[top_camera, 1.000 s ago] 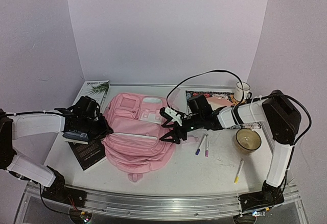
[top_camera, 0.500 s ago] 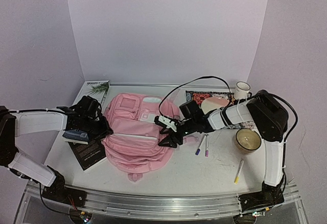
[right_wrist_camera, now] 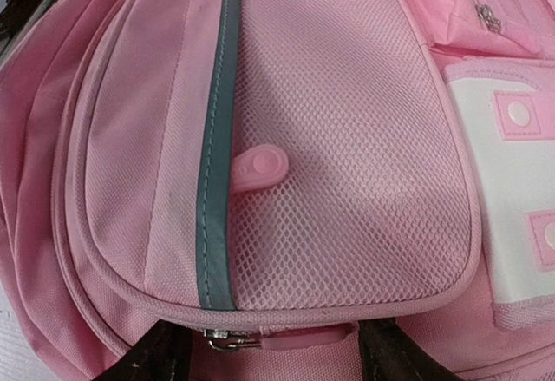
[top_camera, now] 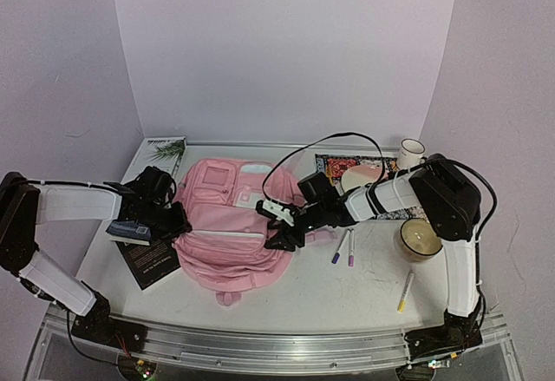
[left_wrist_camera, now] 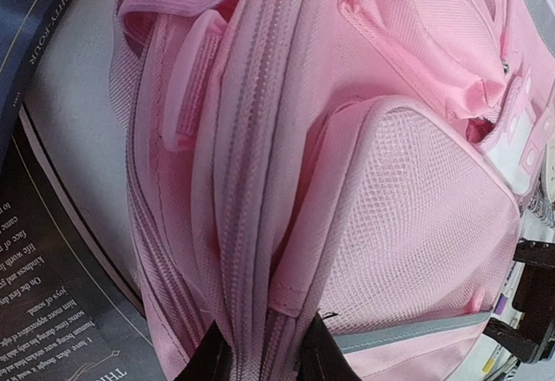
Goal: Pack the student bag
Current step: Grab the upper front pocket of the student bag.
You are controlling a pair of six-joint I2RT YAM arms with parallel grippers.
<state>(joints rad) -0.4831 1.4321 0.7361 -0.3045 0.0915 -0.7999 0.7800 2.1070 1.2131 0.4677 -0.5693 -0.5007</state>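
Observation:
The student bag (top_camera: 227, 220), a big soft pink backpack, lies flat in the middle of the table. My left gripper (top_camera: 178, 222) is at its left side, shut on a fold of zipper seam fabric (left_wrist_camera: 251, 312) pinched between the dark fingers. The right gripper (top_camera: 279, 229) rests on the bag's right side, over the mesh front pocket (right_wrist_camera: 347, 164). Its jaws stand open, one finger (right_wrist_camera: 147, 357) on each side of a pink zipper pull (right_wrist_camera: 299, 339) with a metal slider (right_wrist_camera: 221, 340); neither finger touches the pull.
A dark book (top_camera: 149, 259) lies under the left arm beside the bag. Two markers (top_camera: 345, 246) and a yellow pen (top_camera: 405, 292) lie to the right. Further right stand a candle jar (top_camera: 421, 237) and a white mug (top_camera: 411, 153), and a patterned book (top_camera: 371, 171) lies there.
The right gripper has reached left, further onto the bag, and its jaws have narrowed somewhat. The left gripper keeps its pinch on the seam and has barely shifted.

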